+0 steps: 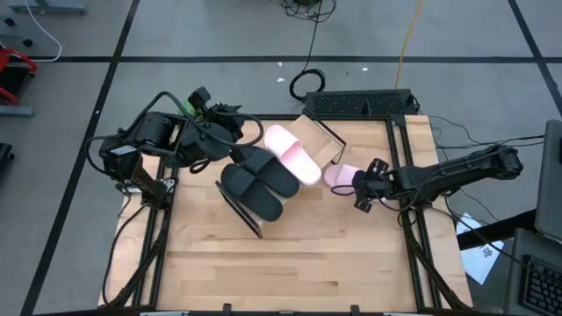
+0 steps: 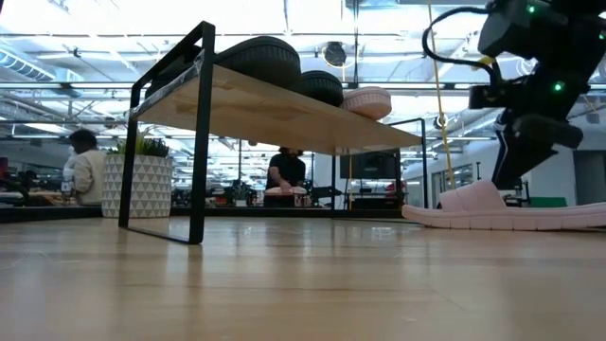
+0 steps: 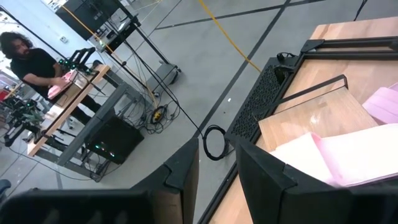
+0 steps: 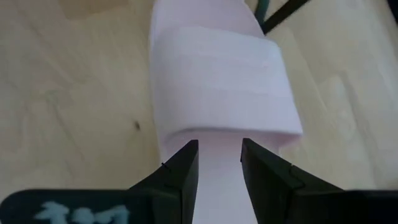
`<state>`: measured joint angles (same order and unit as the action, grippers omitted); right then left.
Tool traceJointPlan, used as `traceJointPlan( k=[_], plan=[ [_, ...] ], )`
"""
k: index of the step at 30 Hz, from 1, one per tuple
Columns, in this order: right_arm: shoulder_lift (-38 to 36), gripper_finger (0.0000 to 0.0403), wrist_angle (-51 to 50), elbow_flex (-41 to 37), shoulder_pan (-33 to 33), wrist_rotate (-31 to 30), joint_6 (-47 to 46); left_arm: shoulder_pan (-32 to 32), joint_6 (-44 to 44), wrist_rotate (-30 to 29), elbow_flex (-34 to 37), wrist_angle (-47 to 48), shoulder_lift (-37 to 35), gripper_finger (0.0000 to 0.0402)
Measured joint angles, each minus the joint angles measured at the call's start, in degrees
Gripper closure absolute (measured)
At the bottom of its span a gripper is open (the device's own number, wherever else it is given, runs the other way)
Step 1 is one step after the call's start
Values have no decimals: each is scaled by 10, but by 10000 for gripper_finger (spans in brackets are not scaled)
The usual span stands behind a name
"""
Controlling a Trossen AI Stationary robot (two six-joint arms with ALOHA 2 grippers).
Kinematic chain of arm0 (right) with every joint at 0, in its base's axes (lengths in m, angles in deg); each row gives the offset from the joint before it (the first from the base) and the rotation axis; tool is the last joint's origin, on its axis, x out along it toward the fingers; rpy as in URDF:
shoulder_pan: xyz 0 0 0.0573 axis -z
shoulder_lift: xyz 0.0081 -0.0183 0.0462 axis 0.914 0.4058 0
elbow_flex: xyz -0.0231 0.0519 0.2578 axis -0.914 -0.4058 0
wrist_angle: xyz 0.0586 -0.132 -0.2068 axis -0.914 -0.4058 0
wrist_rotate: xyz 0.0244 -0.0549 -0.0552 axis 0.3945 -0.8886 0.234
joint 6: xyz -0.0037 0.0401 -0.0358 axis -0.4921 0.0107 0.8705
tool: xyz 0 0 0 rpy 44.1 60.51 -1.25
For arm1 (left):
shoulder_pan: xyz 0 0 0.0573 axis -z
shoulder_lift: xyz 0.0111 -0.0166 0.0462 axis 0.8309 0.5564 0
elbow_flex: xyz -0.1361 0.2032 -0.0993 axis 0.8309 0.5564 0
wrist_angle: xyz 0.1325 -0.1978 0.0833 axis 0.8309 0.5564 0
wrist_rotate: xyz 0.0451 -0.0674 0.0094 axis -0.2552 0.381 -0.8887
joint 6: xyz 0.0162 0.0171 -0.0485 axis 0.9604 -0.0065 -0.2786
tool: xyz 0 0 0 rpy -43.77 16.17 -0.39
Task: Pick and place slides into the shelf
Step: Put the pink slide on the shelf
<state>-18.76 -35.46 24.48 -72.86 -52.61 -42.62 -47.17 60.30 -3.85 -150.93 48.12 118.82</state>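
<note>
Looking down on your table, you have the shelf as the largest piece, a long pale board on dark end frames set diagonally across the far half of the top. On it sit three slides: the two black slides side by side at the end nearer the left arm, and one pink slide next to them toward the middle; the stretch of board beyond that, toward the far end frame, is bare wood. From table height you see the same three resting on top of the board, soles down. The second pink slide is off the shelf, lying flat on the table just beside the shelf's right side. Your right gripper is low at that slide's open end, its fingers standing narrow above the sole with nothing between them. Your left gripper hovers at the far left of the shelf, beside the black pair, fingers narrowly parted with nothing between them.
</note>
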Motion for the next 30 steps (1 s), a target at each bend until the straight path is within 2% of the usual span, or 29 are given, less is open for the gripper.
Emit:
traceJointPlan(
  k=[9, 20, 30],
  plan=[
    [-12, 293, -2, -2, 1, -6, 2, 0, -2, 0, 0, 0, 0, 289],
    [-70, 293, 0, -2, 0, 7, 8, 0, 0, 0, 0, 0, 0, 289],
    [-58, 293, 6, -1, 1, 7, 17, 0, 0, -1, 0, -2, 0, 289]
  ],
)
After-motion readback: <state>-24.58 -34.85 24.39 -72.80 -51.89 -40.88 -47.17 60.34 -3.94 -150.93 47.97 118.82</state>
